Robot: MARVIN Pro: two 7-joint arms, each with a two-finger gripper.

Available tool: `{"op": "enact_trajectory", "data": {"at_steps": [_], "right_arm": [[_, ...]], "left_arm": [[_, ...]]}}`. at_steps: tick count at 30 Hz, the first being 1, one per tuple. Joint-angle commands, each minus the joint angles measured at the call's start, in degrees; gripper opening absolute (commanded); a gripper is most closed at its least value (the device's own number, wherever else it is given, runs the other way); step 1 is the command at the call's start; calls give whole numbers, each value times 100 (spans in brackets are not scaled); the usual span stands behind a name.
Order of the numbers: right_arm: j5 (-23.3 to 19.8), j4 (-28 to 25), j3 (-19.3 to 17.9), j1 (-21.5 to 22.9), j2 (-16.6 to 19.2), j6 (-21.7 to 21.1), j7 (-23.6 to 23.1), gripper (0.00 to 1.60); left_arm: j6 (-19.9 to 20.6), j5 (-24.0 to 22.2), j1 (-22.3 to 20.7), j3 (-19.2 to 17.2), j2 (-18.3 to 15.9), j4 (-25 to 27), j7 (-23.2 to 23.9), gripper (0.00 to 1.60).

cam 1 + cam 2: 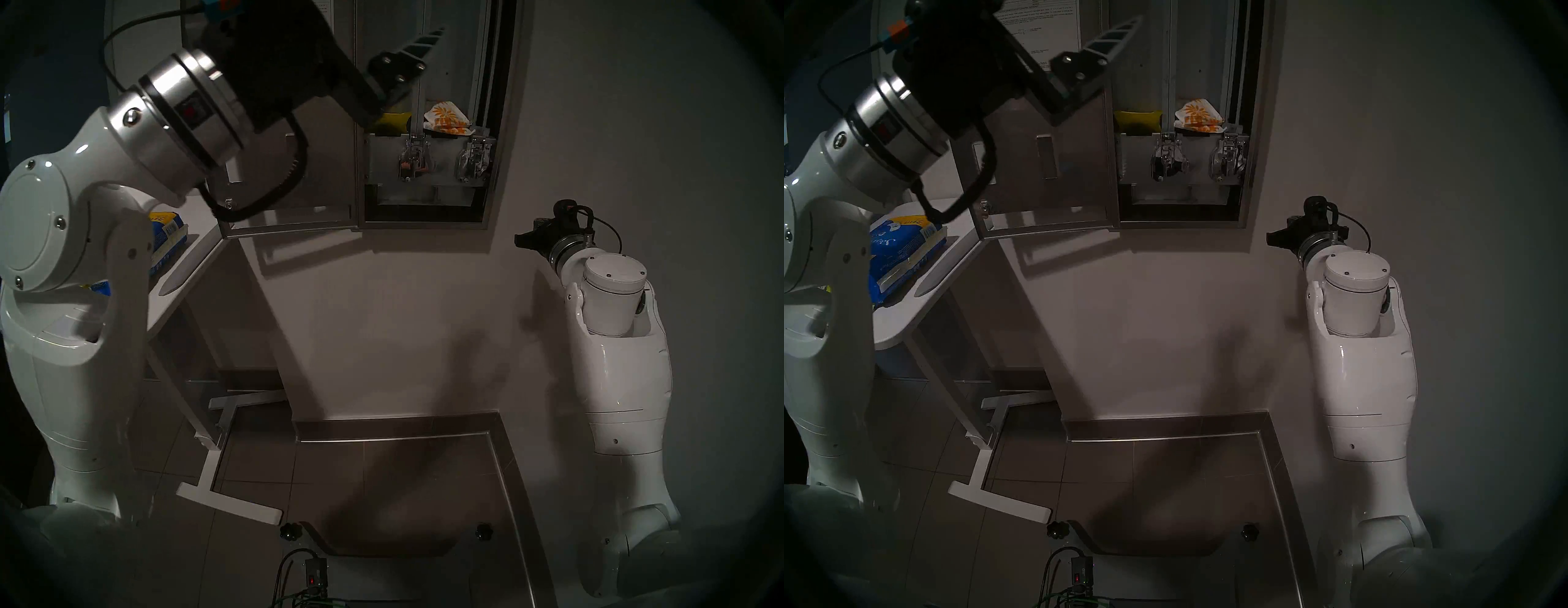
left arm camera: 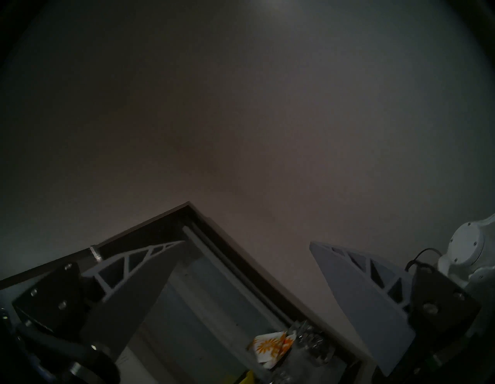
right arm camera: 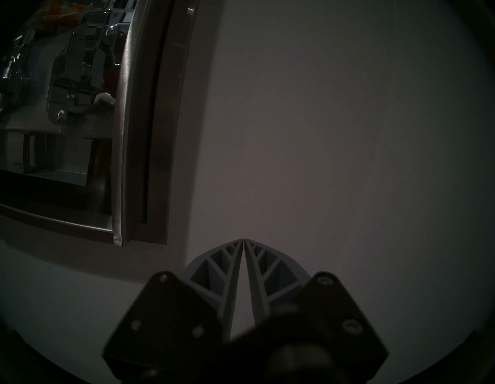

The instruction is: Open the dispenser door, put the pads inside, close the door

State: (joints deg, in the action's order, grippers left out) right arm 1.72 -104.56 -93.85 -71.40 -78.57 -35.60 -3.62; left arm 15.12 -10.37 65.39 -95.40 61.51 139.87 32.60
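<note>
Counts: we see one yellow pad (image 1: 1138,122) and one flowered white packet (image 1: 1197,115) in the cabinet, below our left gripper (image 2: 246,270).
Left gripper: raised, tilted upward, jaws wide apart, empty.
Right gripper (image 3: 243,242): level, fingertips touching, empty, facing wall.
Dispenser door (image 1: 1055,170): swung open, behind the left gripper.
Nearby: blue bag (image 1: 903,250) on side table (image 1: 924,293), low left.

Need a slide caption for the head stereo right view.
Dispenser door swung open, yellow pad loaded inside, left gripper open and empty.
</note>
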Motion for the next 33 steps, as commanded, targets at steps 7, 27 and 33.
{"op": "enact_trajectory", "data": {"at_steps": [7,27,33], "right_arm": [[-6,-67,-1,54,1,19,2,51],[-12,-81,0,52,2,19,6,51],[-14,-84,0,51,2,19,7,51]], "left_arm": [[70,-166,-155,-1435,-300,13,-150,160],[275,-1355,126,-3272,-506,13,1225,160],[644,-1689,590,-3608,-421,13,1781,160]]}}
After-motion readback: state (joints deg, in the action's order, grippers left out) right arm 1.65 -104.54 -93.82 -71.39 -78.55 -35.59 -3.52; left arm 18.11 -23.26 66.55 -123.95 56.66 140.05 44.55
